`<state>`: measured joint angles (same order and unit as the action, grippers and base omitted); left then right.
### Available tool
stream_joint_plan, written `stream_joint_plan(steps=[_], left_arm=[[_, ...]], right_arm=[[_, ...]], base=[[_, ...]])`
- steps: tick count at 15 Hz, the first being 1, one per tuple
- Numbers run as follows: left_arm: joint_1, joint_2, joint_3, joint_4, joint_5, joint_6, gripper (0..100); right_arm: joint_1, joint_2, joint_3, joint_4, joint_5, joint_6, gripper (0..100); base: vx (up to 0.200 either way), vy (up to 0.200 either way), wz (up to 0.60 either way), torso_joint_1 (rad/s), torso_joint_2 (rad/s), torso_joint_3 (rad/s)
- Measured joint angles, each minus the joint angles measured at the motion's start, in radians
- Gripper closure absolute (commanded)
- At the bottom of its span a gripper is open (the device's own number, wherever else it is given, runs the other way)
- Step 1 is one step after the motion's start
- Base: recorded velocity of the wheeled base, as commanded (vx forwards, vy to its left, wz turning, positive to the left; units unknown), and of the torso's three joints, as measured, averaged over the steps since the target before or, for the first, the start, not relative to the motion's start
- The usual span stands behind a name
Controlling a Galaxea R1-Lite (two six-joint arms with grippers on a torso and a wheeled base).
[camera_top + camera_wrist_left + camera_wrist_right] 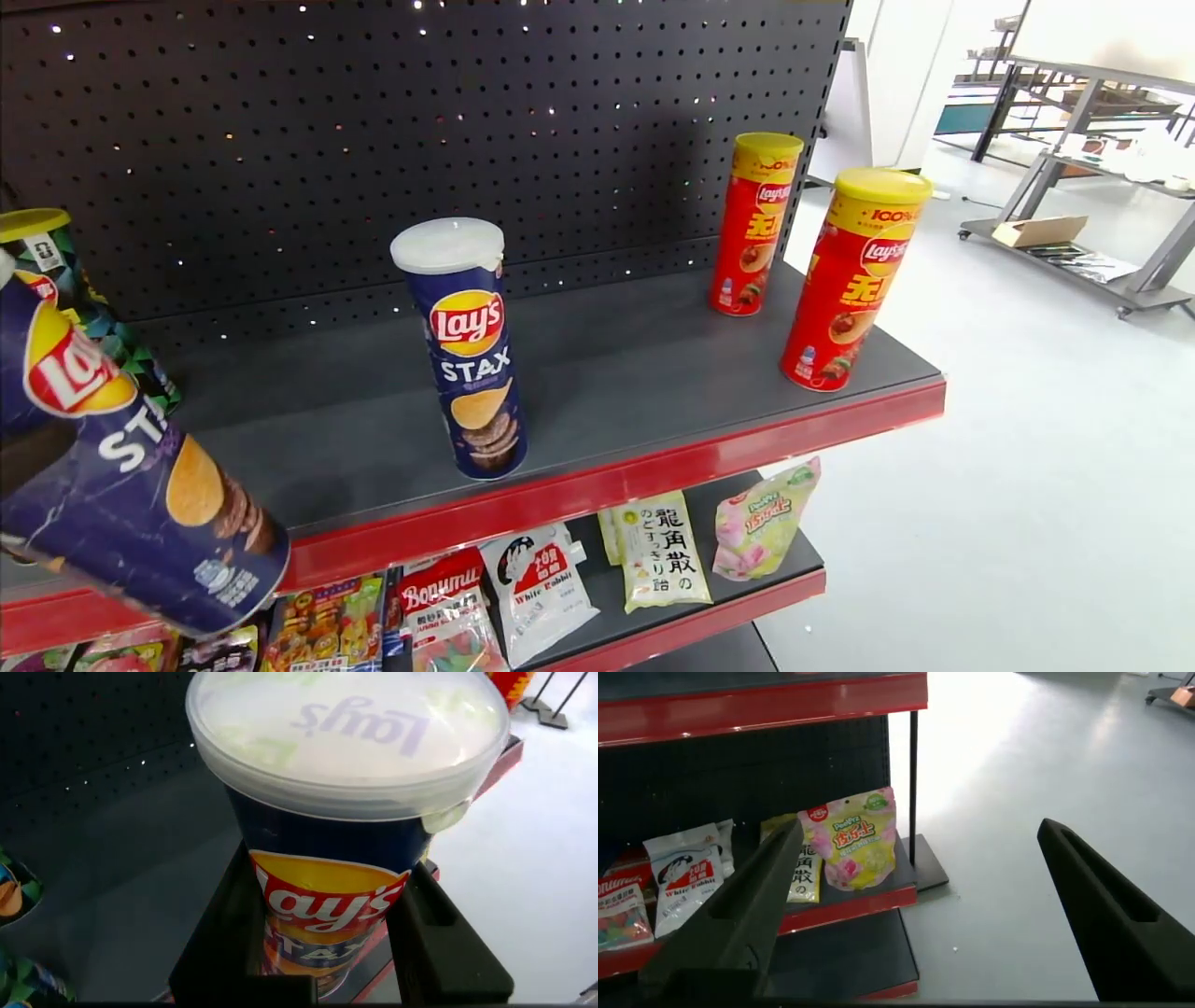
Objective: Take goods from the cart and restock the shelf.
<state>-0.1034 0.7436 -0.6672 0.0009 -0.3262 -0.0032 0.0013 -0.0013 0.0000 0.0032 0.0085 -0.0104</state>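
Left jaws pinch a tilted blue chip can point(121, 467) by the shelf point(607, 373); right jaws spread wide

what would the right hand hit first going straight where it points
Likely the lower shelf end, by the pink-green snack bag; depth is unclear, so it might miss onto floor.

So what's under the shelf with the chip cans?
A lower shelf holding a red bag, a white bag, a pale yellow bag and a pink-green bag. The tilted blue can partly hides bags further left.
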Motion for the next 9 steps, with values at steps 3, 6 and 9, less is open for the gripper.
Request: stream_joint_plan(steps=[3,6,9], left_arm=[[0.002,0.157,-0.066,-0.088,0.043,0.000,100],[0.004,0.295,-0.129,-0.138,0.093,0.001,100],[0.003,0.466,-0.215,-0.191,0.136,0.004,100]], right_arm=[[0.000,0.000,0.000,0.000,0.000,0.000,0],[0.000,0.000,0.000,0.000,0.000,0.000,0],[0.000,0.000,0.000,0.000,0.000,0.000,0]], base=[[0.000,0.000,0.00,0.000,0.00,0.000],[0.000,0.000,0.00,0.000,0.00,0.000],[0.000,0.000,0.00,0.000,0.00,0.000]])
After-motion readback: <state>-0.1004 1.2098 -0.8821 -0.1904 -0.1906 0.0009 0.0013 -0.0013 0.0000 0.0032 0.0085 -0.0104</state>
